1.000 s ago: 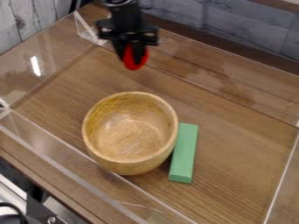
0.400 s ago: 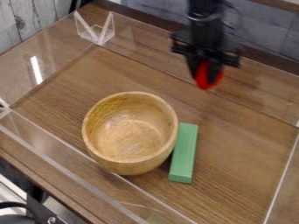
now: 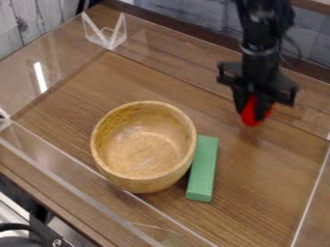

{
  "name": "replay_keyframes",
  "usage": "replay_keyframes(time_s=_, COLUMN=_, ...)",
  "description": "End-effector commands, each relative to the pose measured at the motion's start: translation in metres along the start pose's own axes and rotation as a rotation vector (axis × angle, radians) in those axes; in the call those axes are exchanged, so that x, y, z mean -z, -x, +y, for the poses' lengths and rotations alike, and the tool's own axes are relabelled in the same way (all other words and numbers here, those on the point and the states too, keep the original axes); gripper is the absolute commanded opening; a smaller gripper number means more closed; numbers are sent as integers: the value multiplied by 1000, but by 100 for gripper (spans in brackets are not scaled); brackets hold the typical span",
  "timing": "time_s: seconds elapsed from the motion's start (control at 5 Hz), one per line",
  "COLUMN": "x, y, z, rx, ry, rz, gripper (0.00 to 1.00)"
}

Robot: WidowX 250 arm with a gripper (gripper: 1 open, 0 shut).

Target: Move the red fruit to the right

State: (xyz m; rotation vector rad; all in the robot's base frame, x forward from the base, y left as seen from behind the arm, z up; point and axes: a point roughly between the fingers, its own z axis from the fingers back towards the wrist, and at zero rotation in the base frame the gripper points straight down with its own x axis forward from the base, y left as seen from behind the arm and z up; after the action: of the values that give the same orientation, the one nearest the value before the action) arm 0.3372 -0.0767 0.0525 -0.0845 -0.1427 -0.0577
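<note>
red fruit (image 3: 253,113), tan bowl (image 3: 141,145), green block (image 3: 203,170), brown wooden table (image 3: 77,106)

Possibly a lab: wooden tabletop (image 3: 91,103), cables (image 3: 29,232)

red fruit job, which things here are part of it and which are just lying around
Part of the job:
- red fruit, gripped in the jaws, above the table

Just lying around:
- wooden bowl
- green block, beside the bowl's right side
- clear V-shaped object at the far left
</note>
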Motion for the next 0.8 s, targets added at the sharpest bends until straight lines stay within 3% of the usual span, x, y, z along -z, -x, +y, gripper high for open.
replay_keyframes(time_s=0.0, x=-3, y=-13, z=-6, rx=28, ry=1, rz=-48, gripper=0)
replay_keyframes(time_s=0.2, x=0, y=-13, z=-6, rx=38, ry=4, rz=-36, gripper=100)
replay_keyframes(time_s=0.6, x=-1, y=-17, z=-7, rx=47, ry=14, rz=-31, gripper=100)
